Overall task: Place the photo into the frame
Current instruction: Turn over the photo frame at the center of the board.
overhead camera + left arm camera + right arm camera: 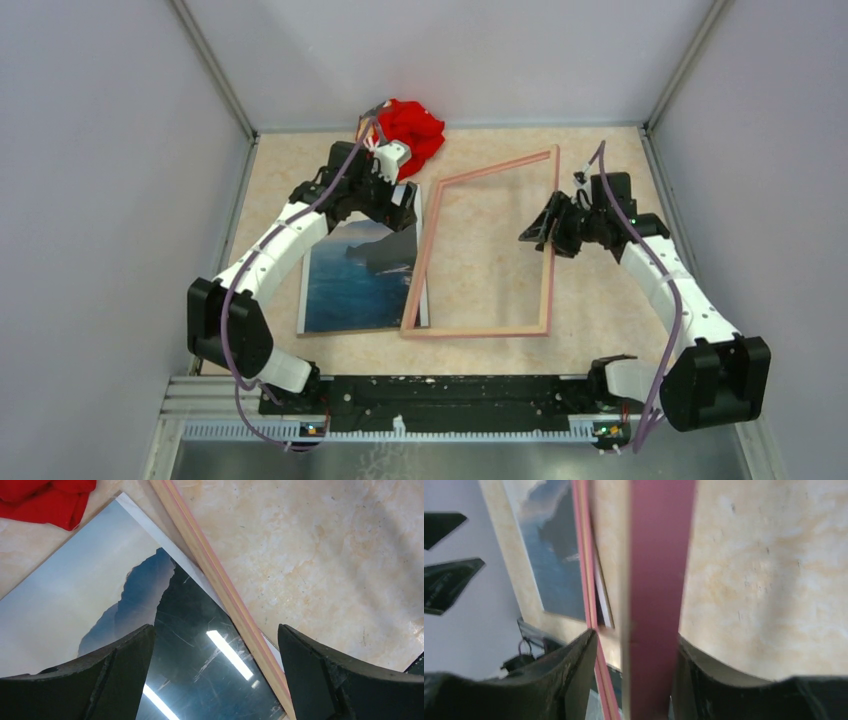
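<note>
I am hovering my left gripper (215, 630), jaws apart, over the photo (355, 275), which is lying left of the frame (475, 332) with its edge tucked under the frame's left rail. My right gripper (553, 232) is closing around the frame's right rail, which is tilted up. Next, I judge, the photo needs sliding right, underneath the frame.

Enclosed test cell. The worktop (600, 300) is a beige, marble-patterned sheet with faint dark specks and scuffs. Plain pale grey panels close it in on three sides: a left wall (100, 150), a back wall (450, 50) and a right wall (770, 130). Slim aluminium corner posts (215, 68) (684, 65) run along the joints where the side walls meet the back wall. Along the near edge lie a black mounting rail (450, 392) and, below it, a dull grey metal sheet (450, 462). Lighting is even and diffuse, casting only soft shadows on the worktop.
</note>
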Available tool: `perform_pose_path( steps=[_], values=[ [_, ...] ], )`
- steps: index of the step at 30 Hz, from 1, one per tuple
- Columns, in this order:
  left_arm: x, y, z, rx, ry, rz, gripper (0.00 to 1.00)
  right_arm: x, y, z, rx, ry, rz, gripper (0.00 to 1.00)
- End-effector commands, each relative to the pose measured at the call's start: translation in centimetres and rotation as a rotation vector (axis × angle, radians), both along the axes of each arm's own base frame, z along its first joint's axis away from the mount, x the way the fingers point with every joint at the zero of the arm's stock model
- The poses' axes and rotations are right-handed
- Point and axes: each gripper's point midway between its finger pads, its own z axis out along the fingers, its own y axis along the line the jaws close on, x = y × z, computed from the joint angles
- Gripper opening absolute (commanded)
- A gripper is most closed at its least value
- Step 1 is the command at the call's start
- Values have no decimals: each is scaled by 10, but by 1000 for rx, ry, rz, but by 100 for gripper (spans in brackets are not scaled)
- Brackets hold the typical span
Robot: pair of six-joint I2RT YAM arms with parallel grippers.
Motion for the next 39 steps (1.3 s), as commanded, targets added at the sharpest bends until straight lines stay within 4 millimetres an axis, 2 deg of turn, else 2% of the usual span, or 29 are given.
perform_pose_path(
  steps=[1,4,6,10,14,20,26,31,35,39],
  values=[
    [0,4,-5,29,-16,-4,98,7,-28,-12,-191,-6,-21,40],
    [-1,4,-6,29,-12,-6,98,10,-42,-26,-280,16,-44,30],
    [-2,3,-7,28,-7,-12,98,13,-49,-35,-331,31,-36,27],
    [-4,3,-8,29,-1,-18,98,15,-76,-58,-507,110,-26,23],
    [-7,4,-10,29,11,-23,98,20,-104,-80,-683,177,-27,22],
    [-12,5,-16,39,26,-32,98,38,-121,-99,-828,249,-45,22],
    [-14,8,-21,55,27,-38,98,46,-141,-123,-1056,310,-20,23],
    [-18,10,-30,76,52,-51,98,49,-149,-135,-1185,349,-14,29],
    [-20,11,-33,86,54,-62,98,51,-151,-139,-1218,356,-33,52],
    [-23,12,-37,92,65,-76,98,54,-155,-134,-1247,339,-59,62]
  ],
)
